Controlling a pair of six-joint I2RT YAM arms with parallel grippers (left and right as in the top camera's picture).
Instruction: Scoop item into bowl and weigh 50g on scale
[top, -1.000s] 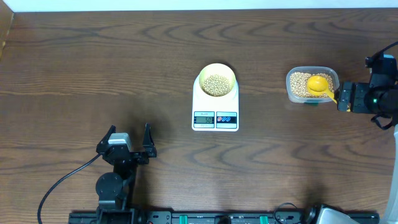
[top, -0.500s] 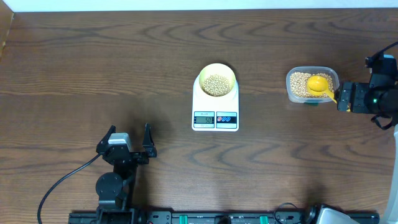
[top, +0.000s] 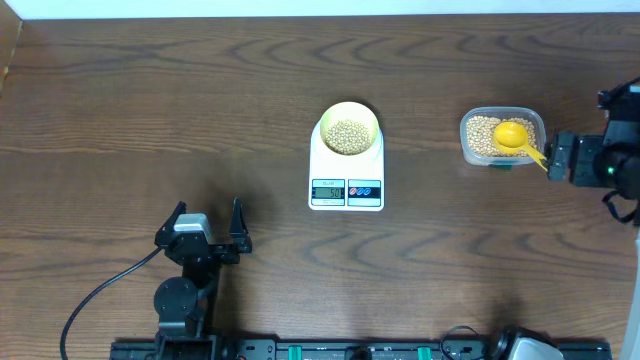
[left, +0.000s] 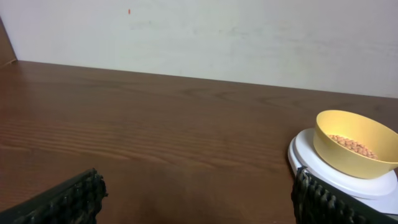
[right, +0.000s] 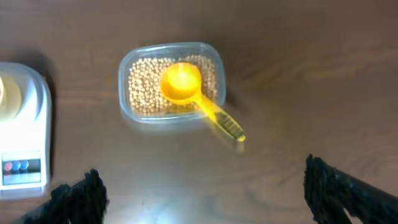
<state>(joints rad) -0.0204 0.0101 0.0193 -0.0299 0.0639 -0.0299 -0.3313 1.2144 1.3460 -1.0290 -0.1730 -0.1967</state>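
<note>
Moved since a second ago: my right gripper (top: 556, 158) sits slightly further from the tub (top: 467, 140). Nothing else on the table (top: 150, 100) has shifted.

1. Right gripper: fingers spread wide, holding nothing. In its wrist view both fingertips frame bare wood, short of the scoop handle.
2. Left gripper (top: 208, 206): fingers spread wide, empty, parked at the near left of the table, well apart from the scale. A black cable (top: 100, 290) trails from its arm.
3. Digital kitchen scale (top: 320, 165): white, mid-table. I see dark digits on the display (top: 328, 190) but cannot read them for certain. Three buttons (top: 364, 190), one red and two blue, sit beside it. The small print above is illegible, and I can make out no brand.
4. Bowl (top: 349, 107): pale yellow, upright, centred on the scale's platform.
5. Beans (top: 348, 136): a tan layer in the bottom of the bowl. A larger stock fills the tub.
6. Tub: clear plastic, to the right of the scale and apart from it, with a green patch I cannot read at its near edge.
7. Scoop (top: 510, 134): yellow, its cup resting on the tub's beans. The handle crosses the rim towards my right gripper.
</note>
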